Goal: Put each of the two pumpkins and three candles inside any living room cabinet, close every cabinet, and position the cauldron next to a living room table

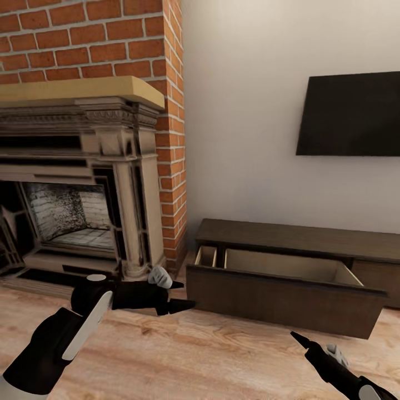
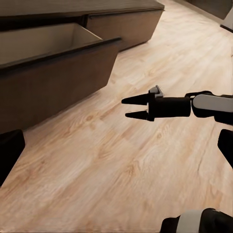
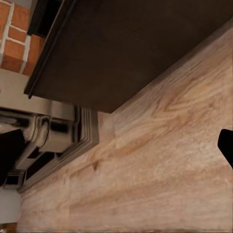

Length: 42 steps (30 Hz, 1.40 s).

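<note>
The dark brown cabinet [image 1: 289,233] stands low against the white wall, with a wide drawer [image 1: 278,300] pulled out toward me. The drawer's pale wood interior [image 1: 278,265] has nothing in the part I can see. My left gripper [image 1: 182,294] hovers open and empty just left of the drawer's front corner. My right gripper [image 1: 297,338] is low over the floor in front of the drawer's right half. In the left wrist view the right gripper [image 2: 128,108] has its fingers apart with nothing between them. The pumpkins, candles and cauldron are out of view.
A stone fireplace [image 1: 83,183] with a brick chimney [image 1: 172,166] stands to the left of the cabinet. A black TV [image 1: 350,114] hangs on the wall above it. Bare wood floor [image 1: 200,355] lies in front of the drawer.
</note>
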Motion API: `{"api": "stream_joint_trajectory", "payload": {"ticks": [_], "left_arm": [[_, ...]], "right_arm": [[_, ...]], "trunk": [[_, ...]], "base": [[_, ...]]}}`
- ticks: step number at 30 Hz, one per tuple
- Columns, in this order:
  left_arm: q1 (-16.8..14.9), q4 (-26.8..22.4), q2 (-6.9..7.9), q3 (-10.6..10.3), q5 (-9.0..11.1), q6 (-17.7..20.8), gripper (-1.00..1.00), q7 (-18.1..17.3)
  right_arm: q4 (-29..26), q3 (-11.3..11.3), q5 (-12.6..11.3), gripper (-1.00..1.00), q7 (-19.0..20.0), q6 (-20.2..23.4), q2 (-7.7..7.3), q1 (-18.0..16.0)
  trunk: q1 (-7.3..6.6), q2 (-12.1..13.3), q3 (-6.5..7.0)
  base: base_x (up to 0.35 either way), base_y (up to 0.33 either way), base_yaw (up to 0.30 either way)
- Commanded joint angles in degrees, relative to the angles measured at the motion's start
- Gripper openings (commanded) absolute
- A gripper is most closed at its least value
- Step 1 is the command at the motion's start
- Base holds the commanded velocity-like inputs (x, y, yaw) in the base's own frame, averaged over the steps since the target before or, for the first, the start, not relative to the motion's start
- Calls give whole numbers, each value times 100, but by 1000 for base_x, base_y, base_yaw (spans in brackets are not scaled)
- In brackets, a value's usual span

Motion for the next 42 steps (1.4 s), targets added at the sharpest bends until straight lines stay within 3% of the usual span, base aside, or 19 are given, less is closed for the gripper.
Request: {"api": "stream_joint_trajectory", "payload": {"ticks": [1, 24, 42], "left_arm": [[-7, 1, 2, -6, 24, 27, 100, -1], [-5, -2, 1, -6, 23, 8, 100, 1], [-6, -7, 1, -8, 22, 24, 100, 2]], "right_arm": [[-4, -17, -35, 100, -19, 44, 18, -1], [-4, 219, -29, 100, -62, 3, 110, -8], [5, 227, -35, 100, -39, -17, 116, -5]], "trunk": [[-4, -3, -6], [-4, -3, -6], [-4, -3, -6]], "base": [[-222, 179, 290], [-73, 43, 238], [-37, -248, 291]]}}
